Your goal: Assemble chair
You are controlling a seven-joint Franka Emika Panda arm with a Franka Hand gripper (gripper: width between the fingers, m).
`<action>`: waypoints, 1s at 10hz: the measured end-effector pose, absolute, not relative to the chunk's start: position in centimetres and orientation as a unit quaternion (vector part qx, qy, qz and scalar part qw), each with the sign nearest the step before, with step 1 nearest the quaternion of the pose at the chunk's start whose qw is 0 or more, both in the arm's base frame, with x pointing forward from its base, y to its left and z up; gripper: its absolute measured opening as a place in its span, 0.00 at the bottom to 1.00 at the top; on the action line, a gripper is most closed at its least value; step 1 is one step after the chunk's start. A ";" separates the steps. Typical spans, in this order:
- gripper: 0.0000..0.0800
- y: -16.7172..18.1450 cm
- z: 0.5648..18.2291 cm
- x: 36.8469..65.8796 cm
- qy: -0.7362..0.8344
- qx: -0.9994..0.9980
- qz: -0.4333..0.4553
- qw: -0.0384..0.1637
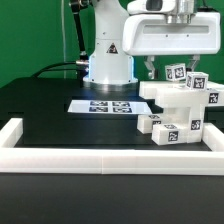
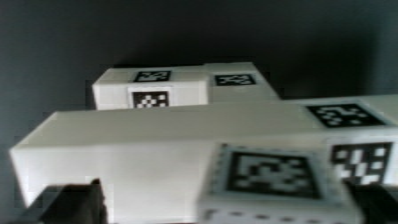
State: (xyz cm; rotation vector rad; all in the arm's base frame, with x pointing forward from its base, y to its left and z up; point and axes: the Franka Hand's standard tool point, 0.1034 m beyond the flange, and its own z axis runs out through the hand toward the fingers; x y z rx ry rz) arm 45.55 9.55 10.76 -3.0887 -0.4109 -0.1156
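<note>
The white chair pieces (image 1: pixel 178 105) sit in a pile on the black table (image 1: pixel 40 100). The pile is at the exterior view's right end of the white border rail (image 1: pixel 100 157), just behind the rail. The pieces are blocky and have small black-and-white tags on them. Some small blocks lie low, close to the rail, and bigger blocks are stacked on top of them.

The marker board (image 1: pixel 104 105) lies flat on the table, farther back from the rail than the pile and toward the exterior view's left of it.

The gripper (image 1: pixel 172 66) hangs just above the top of the pile, behind the rail. Its fingers are wide apart and hold nothing.

In the wrist view the chair pieces (image 2: pixel 196 135) fill most of the picture: a big white block close up, and a smaller tagged block behind it. A dark fingertip (image 2: pixel 63 205) shows near the big block.
</note>
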 end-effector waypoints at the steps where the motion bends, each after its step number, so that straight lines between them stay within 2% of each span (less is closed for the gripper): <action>1: 0.81 10.2 10.9 45.3 -0.123 -0.992 -0.037 0.013; 4: 0.81 11.4 11.4 44.3 -0.095 -0.995 -0.035 0.021; 10: 0.81 10.6 11.7 44.8 -0.107 -0.993 -0.038 0.021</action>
